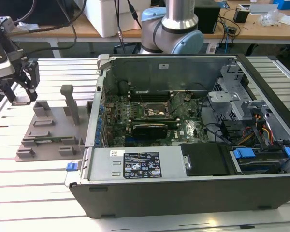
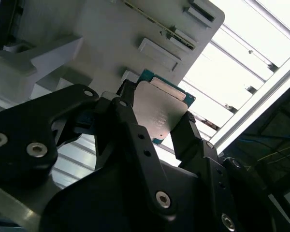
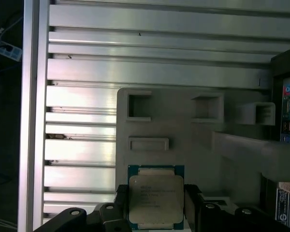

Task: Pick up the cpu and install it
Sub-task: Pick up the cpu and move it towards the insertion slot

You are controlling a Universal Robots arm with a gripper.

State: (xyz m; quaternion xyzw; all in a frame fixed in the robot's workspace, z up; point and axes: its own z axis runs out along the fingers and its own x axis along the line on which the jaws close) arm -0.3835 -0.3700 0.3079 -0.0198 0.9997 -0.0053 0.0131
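The cpu (image 3: 156, 198), a flat square chip with a silvery top and a green rim, sits between my gripper's (image 3: 156, 208) two black fingers (image 3: 122, 203), which press on opposite edges. In the second wrist view the cpu (image 2: 159, 108) is likewise clamped between the fingers (image 2: 188, 130). It is held at the corner of the grey fixture block (image 3: 183, 130). In the exterior view my gripper (image 1: 21, 92) is at the far left, over the back end of the fixture block (image 1: 48, 130). The black socket frame (image 1: 154, 112) lies on the motherboard inside the open computer case (image 1: 183, 179).
The fixture block has upright posts (image 1: 70, 104) and raised pockets (image 3: 139, 106). It rests on a slatted aluminium table (image 1: 34, 188). The case walls, the drive cage (image 1: 232, 96) and cables (image 1: 261, 133) crowd the exterior view's right. The arm's base (image 1: 171, 29) stands behind the case.
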